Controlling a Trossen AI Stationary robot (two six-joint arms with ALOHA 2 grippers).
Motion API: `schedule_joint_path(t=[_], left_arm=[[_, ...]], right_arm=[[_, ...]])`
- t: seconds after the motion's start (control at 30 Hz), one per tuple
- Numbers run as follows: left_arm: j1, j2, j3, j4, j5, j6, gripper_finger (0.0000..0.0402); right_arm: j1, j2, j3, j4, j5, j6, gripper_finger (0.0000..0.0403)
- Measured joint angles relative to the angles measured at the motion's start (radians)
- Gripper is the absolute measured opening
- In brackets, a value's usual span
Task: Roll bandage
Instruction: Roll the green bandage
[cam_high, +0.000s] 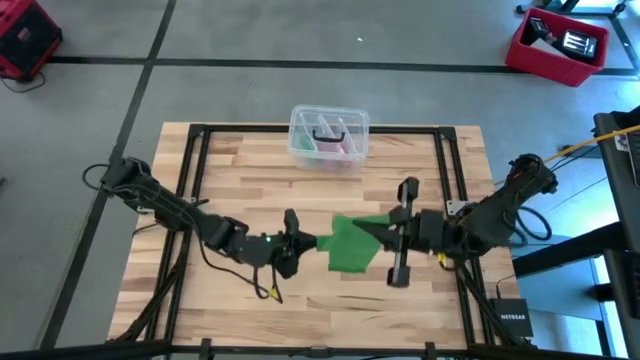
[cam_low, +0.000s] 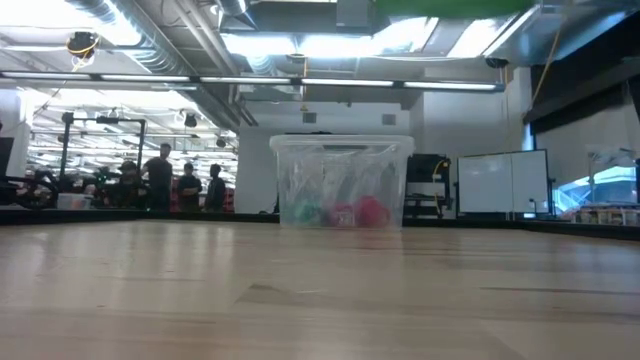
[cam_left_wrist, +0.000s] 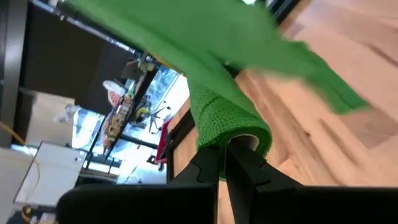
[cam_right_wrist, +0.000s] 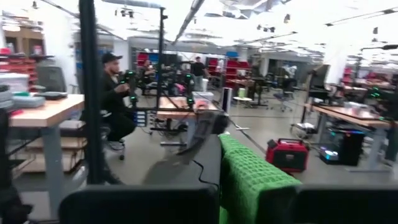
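L gripper clamped on bandage roll end, R gripper pinching loose end; slack btwn them risks uneven, loose roll

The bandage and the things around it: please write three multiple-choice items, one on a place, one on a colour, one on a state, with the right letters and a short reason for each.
1. Where is the clear plastic box?
A. at the table's far edge, beyond both arms
B. under the left arm
C. on the floor

2. What colour is the bandage?
A. pink
B. bright green
C. white

3. How is the bandage held?
A. lying flat, untouched
B. inside the box
C. between the left tool and the right tool, both shut on it, off the table

Answers: 1 A, the high view shows it at the far edge; 2 B, green in the high view and both wrist views; 3 C, each wrist view shows fingers clamping green fabric.
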Motion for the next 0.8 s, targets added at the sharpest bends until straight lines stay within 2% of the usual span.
schedule_joint_path(t=[0.23, 0.47, 0.63, 0.8], left_arm=[[-0.057, 0.038, -0.001, 0.069, -0.002, 0.021, 0.0002], [-0.083, 0.067, -0.003, 0.080, 0.001, 0.021, 0.0002], [-0.102, 0.068, -0.003, 0.081, 0.008, 0.020, 0.0002], [-0.113, 0.068, -0.003, 0.081, 0.012, 0.010, 0.0002]], right_arm=[[-0.098, -0.015, 0.000, -0.074, -0.014, 0.079, 0.0012], [-0.223, -0.017, 0.000, -0.324, -0.061, 0.276, 0.0012], [-0.311, 0.000, 0.002, -0.481, -0.140, 0.398, 0.0012], [-0.388, 0.031, -0.031, -0.496, -0.254, 0.474, 0.0012]])
